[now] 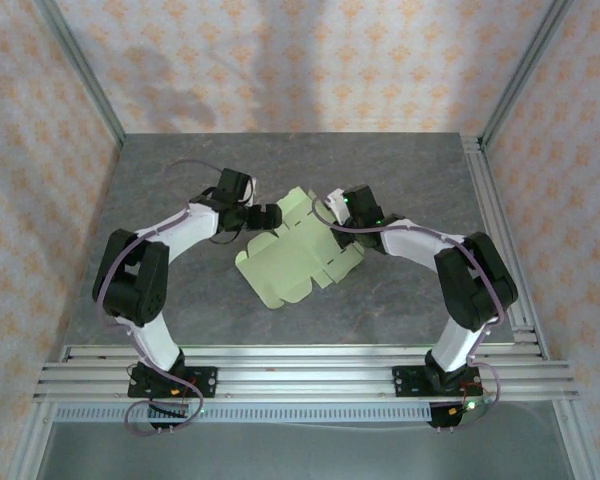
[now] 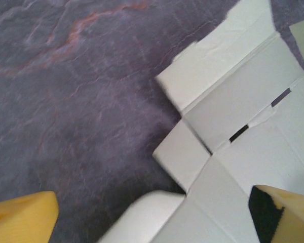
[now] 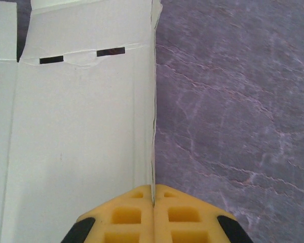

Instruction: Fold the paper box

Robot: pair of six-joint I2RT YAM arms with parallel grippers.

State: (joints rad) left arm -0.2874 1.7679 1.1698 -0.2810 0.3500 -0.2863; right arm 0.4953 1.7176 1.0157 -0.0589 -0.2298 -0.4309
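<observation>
**Paper box sheet at mid-tabletop, an end effector on each far side**

The paper box (image 1: 300, 250) lies spread out as a sheet on the middle of the tabletop (image 1: 400, 170), with one flap reaching toward the far side. The left end effector (image 1: 270, 217) sits at the sheet's far-left edge and the right end effector (image 1: 335, 213) at its far-right edge, with the sheet between them.

In the left wrist view, one finger (image 2: 20, 217) is over bare tabletop (image 2: 66, 101) left of the sheet, and the other (image 2: 289, 212) is over the sheet (image 2: 243, 101).

In the right wrist view, the sheet (image 3: 81, 126) lies to the left and the tabletop (image 3: 233, 101) to the right. The sheet's right edge runs into the seam of the right end effector (image 3: 153, 202).
</observation>
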